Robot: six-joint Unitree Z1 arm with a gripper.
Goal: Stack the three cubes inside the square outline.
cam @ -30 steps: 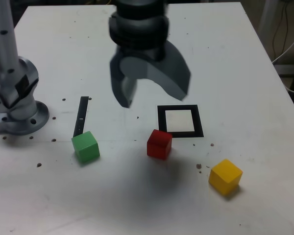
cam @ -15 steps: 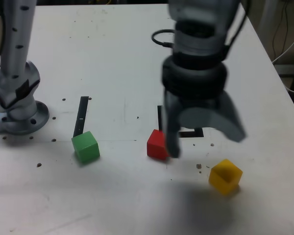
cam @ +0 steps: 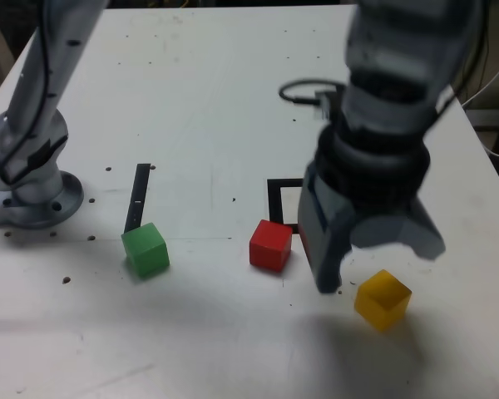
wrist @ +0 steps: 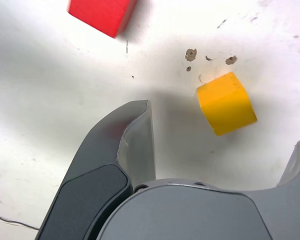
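Apparently gripper (cam: pixel 384 268): jaws wide, empty, likely to clear the cube's sides
yellow cube (cam: pixel 382 300): on table, probably first pick

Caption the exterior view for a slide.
Open pincer above the table near the yellow cube; red and green cubes apart.

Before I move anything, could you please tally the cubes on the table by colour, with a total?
Red cube: 1
Yellow cube: 1
Green cube: 1
Total: 3
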